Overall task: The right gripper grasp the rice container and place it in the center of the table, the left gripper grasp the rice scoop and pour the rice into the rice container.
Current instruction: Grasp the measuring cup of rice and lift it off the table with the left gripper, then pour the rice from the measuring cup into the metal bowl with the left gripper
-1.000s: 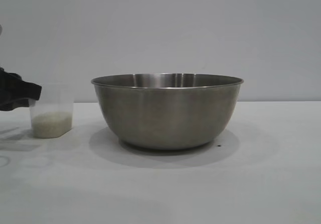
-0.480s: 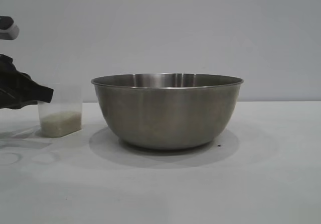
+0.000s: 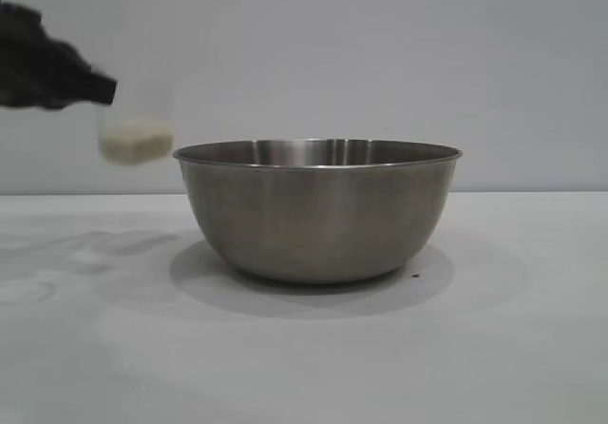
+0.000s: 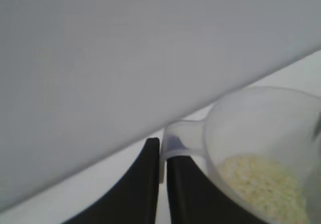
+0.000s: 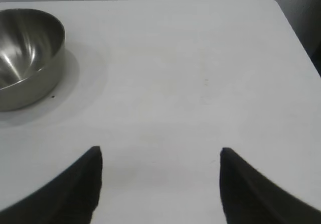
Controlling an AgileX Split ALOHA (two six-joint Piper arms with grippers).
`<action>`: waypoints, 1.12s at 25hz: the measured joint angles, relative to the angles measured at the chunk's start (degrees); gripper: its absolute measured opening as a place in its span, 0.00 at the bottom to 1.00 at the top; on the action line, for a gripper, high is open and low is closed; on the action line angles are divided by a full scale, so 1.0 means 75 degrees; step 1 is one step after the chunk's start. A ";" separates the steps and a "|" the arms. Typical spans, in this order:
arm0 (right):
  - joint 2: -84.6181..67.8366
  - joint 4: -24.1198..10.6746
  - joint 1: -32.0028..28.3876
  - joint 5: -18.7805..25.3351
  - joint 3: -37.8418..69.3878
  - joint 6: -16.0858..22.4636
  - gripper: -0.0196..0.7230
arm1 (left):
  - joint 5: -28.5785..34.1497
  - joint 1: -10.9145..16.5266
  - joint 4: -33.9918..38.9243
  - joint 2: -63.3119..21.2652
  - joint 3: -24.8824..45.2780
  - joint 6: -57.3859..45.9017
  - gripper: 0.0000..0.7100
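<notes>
The rice container (image 3: 316, 210), a wide steel bowl, stands at the middle of the white table (image 3: 494, 348); the right wrist view shows it (image 5: 27, 56) off to one side. The rice scoop (image 3: 136, 125), a clear plastic cup with rice (image 3: 136, 144) in its bottom, hangs in the air just left of the bowl's rim. My left gripper (image 3: 106, 89) is shut on the scoop's handle (image 4: 180, 138), and rice (image 4: 263, 186) shows inside the cup. Over bare table, away from the bowl, my right gripper (image 5: 160, 153) stands open and holds nothing.
A plain grey wall (image 3: 380, 53) stands behind the table. The table's far right corner (image 5: 273, 3) shows in the right wrist view, with dark space beyond it.
My left gripper closed on the scoop's handle and lifted the scoop off the table, up and to the right toward the bowl's rim. The bowl has not moved.
</notes>
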 joint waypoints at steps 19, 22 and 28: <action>0.0000 0.0000 0.0000 -0.0003 0.0000 0.0000 0.60 | -0.0039 0.0000 0.5104 -0.0087 -0.2541 0.1111 0.00; 0.0000 0.0000 0.0000 -0.0003 0.0000 0.0000 0.60 | -0.0044 0.0000 0.5722 -0.0087 -0.2810 0.1157 0.00; 0.0000 0.0000 0.0000 -0.0003 0.0000 0.0000 0.60 | -0.0050 -0.0290 0.6564 -0.0087 -0.3113 0.2650 0.00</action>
